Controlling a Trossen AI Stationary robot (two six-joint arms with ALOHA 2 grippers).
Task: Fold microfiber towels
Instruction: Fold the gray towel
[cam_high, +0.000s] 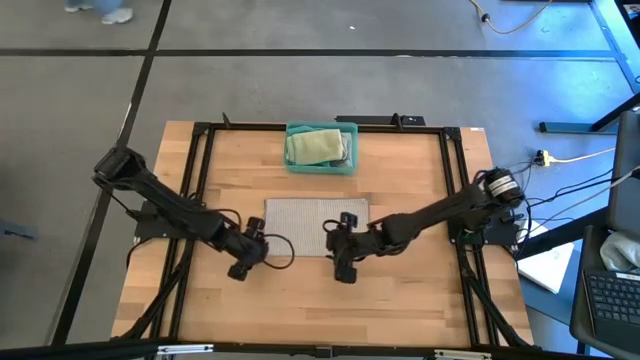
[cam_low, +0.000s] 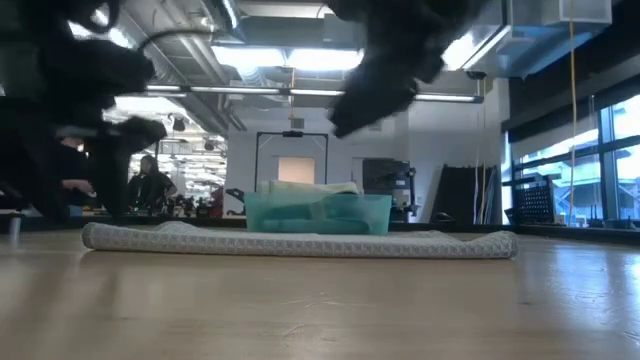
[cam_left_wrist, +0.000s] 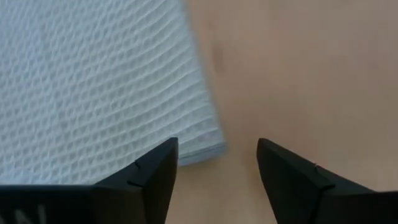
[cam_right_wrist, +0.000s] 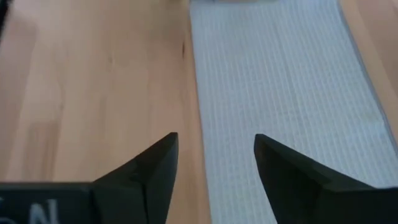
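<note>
Grey microfiber towel (cam_high: 312, 225) lies flat mid-table, already a long rectangle, layered edge showing at its corner in the left wrist view. Left gripper (cam_high: 246, 259) hangs just off the towel's left near corner, fingers apart and empty, with that corner (cam_left_wrist: 208, 146) sitting between them. Right gripper (cam_high: 345, 262) sits at the towel's near edge toward its right end, jaws also spread, nothing held; the towel's long edge (cam_right_wrist: 198, 118) runs up between its fingers.

Teal bin (cam_high: 322, 150) at the table's far edge, centre, holds a pale green towel (cam_high: 314, 146) (maybe more under it, can't tell from above).

Judgement: a release has just been made or the next pinch is being lined up. To do the next fold cleanly, pinch both near corners through all layers, lift only enough to clear the wood, and move both arms together so the edge stays straight. Land corner on corner, then let go.

Room: bare wood near side and on both flanks, plenty for retreat. The tight spot is far side, where the bin sits near the towel's far edge. The 2 wrists are close over the near edge, so keep them apart.
</note>
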